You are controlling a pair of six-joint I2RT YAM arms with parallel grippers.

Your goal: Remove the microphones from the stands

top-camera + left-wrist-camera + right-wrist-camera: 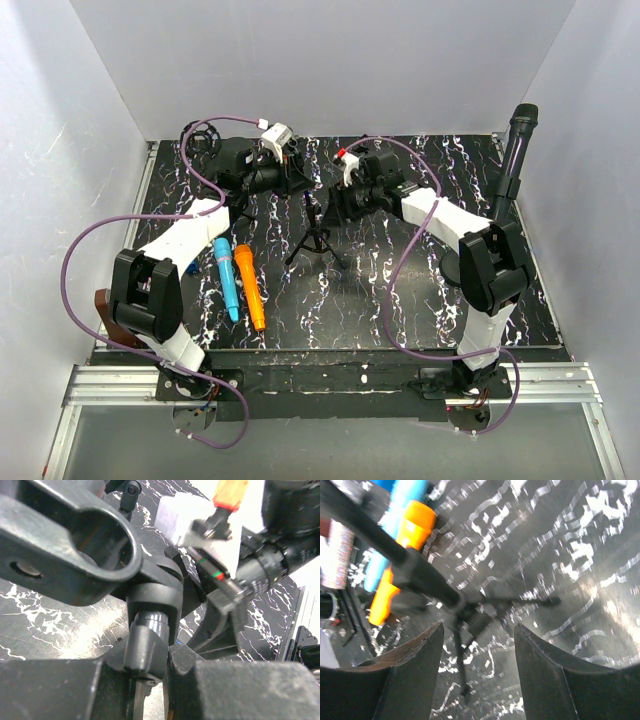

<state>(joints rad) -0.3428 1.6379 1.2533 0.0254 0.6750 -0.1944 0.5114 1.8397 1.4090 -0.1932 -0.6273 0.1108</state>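
A small black tripod stand (316, 238) stands mid-table. My left gripper (297, 183) is at its top. In the left wrist view the left gripper (167, 680) is shut on the grey stem (148, 642) under the stand's black clip ring (75, 545); I see no microphone in the ring. My right gripper (335, 203) hovers just right of the stand, open and empty. In the right wrist view the right gripper (477, 680) has the stand's pole (415, 570) and legs below it. A black microphone (518, 145) sits upright in a holder at the far right wall.
A blue microphone (227, 278) and an orange microphone (251, 287) lie side by side left of the tripod; both show in the right wrist view, blue (400, 500) and orange (407, 535). Purple cables loop over both arms. White walls close three sides.
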